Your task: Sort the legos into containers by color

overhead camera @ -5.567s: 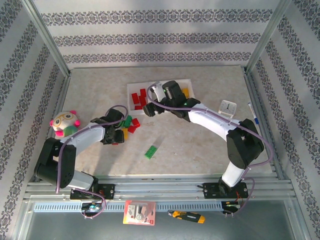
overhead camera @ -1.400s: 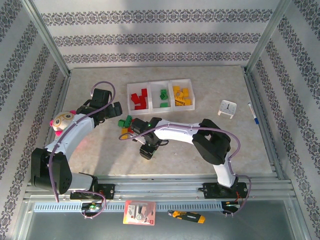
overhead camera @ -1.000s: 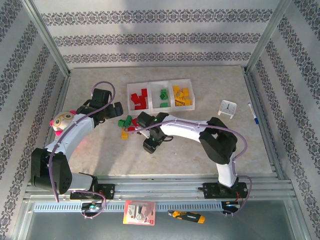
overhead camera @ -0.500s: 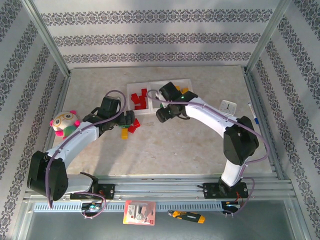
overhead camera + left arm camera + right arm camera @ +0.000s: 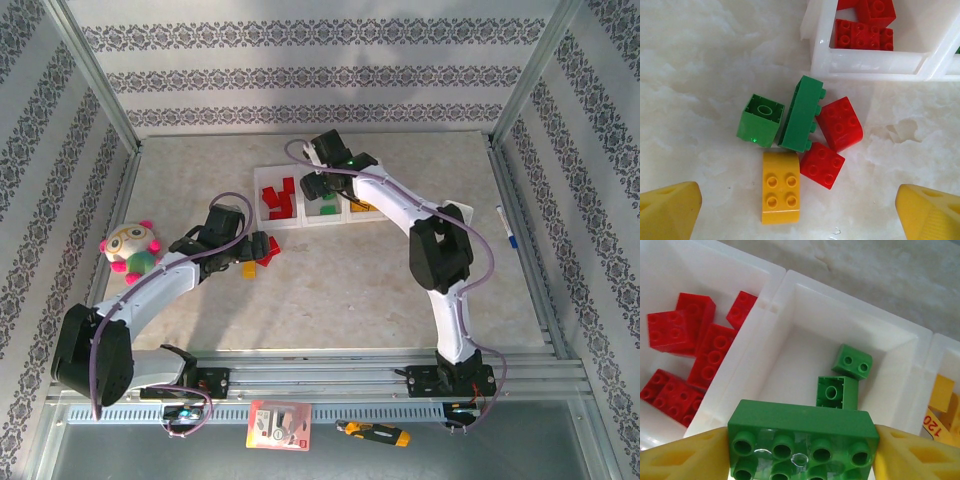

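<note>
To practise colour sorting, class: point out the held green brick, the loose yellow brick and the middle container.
held green brick (image 5: 801, 419): right wrist view, flat side face.
loose yellow brick (image 5: 781, 191): left wrist view, studded top.
middle container (image 5: 799, 356): right wrist view, bare floor.

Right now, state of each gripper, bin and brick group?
left gripper, open above the loose bricks
right gripper, shut on long green brick above middle bin
middle bin, holds two green bricks
left bin, holds red bricks
loose bricks, five clustered on the table

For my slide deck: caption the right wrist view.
Right gripper holds a long green brick above the middle bin, where two green bricks lie.
</note>
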